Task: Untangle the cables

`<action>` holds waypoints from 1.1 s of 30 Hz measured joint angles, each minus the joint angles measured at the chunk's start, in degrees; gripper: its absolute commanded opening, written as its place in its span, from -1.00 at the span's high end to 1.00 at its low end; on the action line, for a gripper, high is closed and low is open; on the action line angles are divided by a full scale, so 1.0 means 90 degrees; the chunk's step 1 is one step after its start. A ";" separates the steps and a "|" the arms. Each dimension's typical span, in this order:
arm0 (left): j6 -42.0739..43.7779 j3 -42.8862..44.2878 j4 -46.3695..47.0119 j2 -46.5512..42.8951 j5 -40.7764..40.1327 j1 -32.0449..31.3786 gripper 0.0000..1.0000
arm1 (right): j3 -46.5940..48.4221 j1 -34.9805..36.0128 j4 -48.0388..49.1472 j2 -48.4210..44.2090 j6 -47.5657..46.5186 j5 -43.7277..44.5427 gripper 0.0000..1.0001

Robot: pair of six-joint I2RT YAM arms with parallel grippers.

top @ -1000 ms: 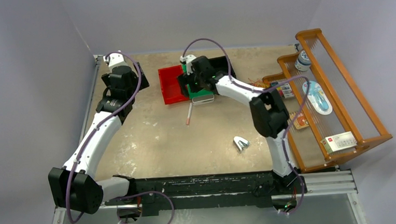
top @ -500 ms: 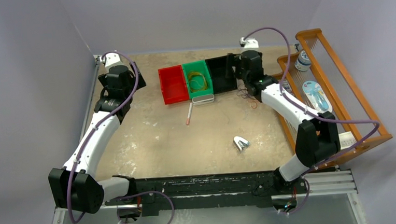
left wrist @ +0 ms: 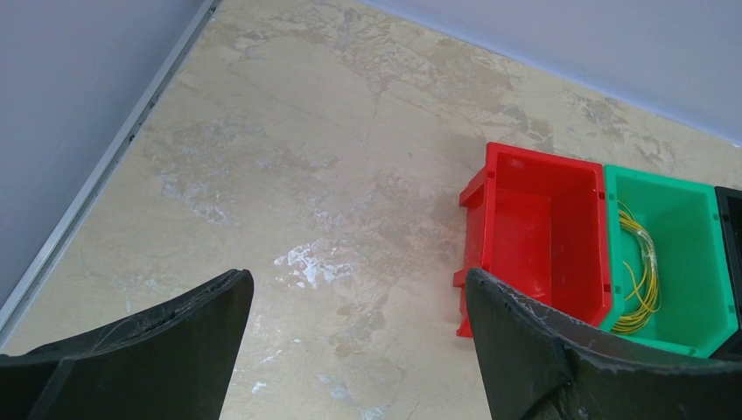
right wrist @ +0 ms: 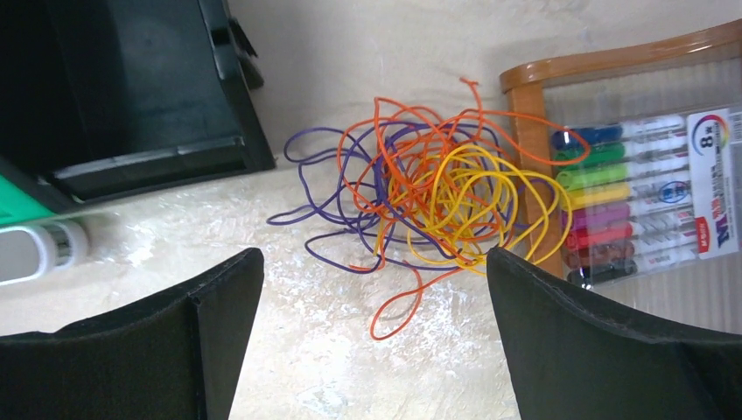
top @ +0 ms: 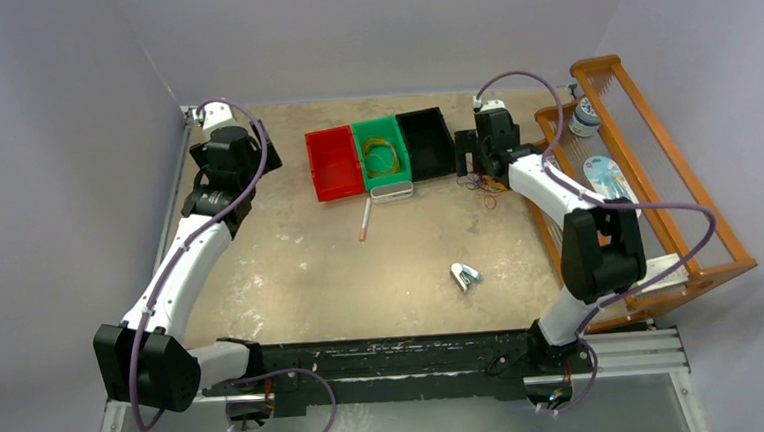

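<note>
On the table [top: 291, 272], against the wooden rack [right wrist: 525, 105], the cables [right wrist: 429, 188] lie knotted. Our right gripper [right wrist: 372, 271] hangs over them and our left gripper [left wrist: 357, 280] sits far off, both with jaws wide apart. If we grab many loops, the knot may pull tighter.
</note>
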 measured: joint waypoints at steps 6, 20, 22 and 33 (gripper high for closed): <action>0.0000 0.0000 -0.0010 0.0000 0.0000 0.0002 -0.81 | 0.0124 0.0000 -0.0168 0.0651 -0.0255 0.0100 -0.99; 0.0005 0.0000 -0.0058 0.0000 -0.0010 0.0002 -0.81 | 0.0804 -0.0114 0.0015 0.1950 -0.0690 0.0828 -0.86; 0.0005 0.0000 -0.0061 0.0000 -0.0012 0.0002 -0.81 | 0.0818 -0.0163 0.0017 0.2064 -0.0704 0.0843 -0.76; 0.0002 0.0000 -0.0083 0.0000 -0.0012 0.0002 -0.80 | 0.0760 -0.0338 0.0226 0.2210 -0.0670 0.0648 0.09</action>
